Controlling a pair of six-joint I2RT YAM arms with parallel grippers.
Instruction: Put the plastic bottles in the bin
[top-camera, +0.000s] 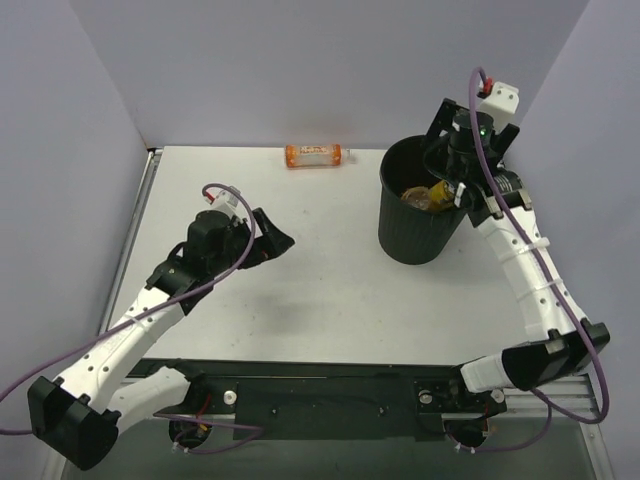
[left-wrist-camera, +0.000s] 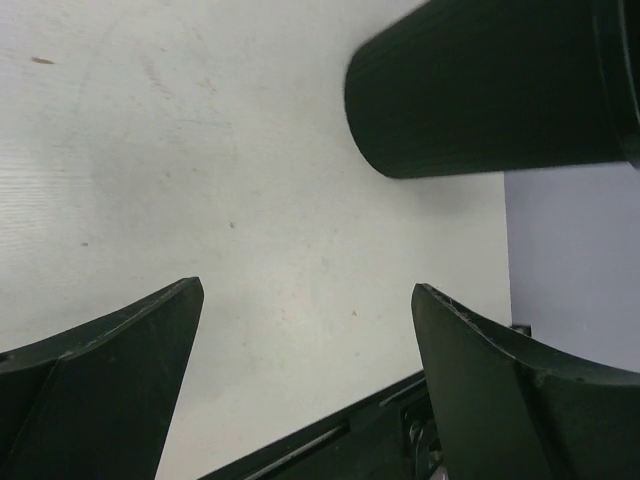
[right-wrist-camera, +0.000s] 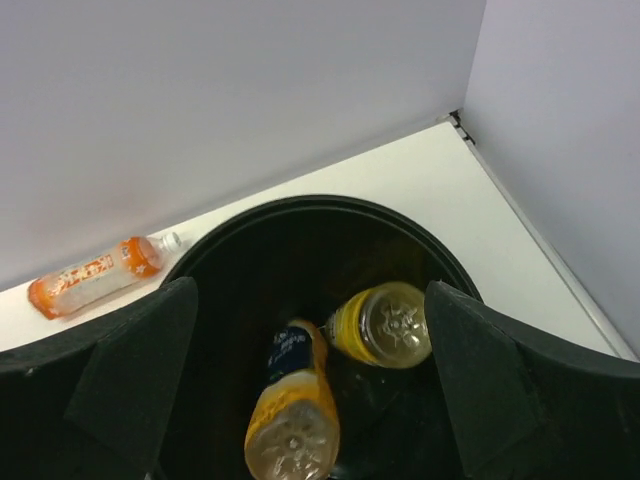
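Observation:
The black bin (top-camera: 415, 225) stands at the far right of the table. Inside it lie a bottle with a dark blue label (right-wrist-camera: 295, 400) and a yellow-labelled bottle (right-wrist-camera: 385, 322); both also show from above (top-camera: 428, 195). An orange-labelled bottle (top-camera: 313, 155) lies on its side by the back wall, left of the bin, and also shows in the right wrist view (right-wrist-camera: 95, 277). My right gripper (top-camera: 452, 186) hangs open and empty over the bin's mouth (right-wrist-camera: 310, 292). My left gripper (top-camera: 276, 240) is open and empty above the table, left of the bin (left-wrist-camera: 307, 290). No other bottles show.
The bin's ribbed side (left-wrist-camera: 480, 90) fills the upper right of the left wrist view. Grey walls close the table at the back and on both sides. A black base rail (top-camera: 320, 395) runs along the near edge.

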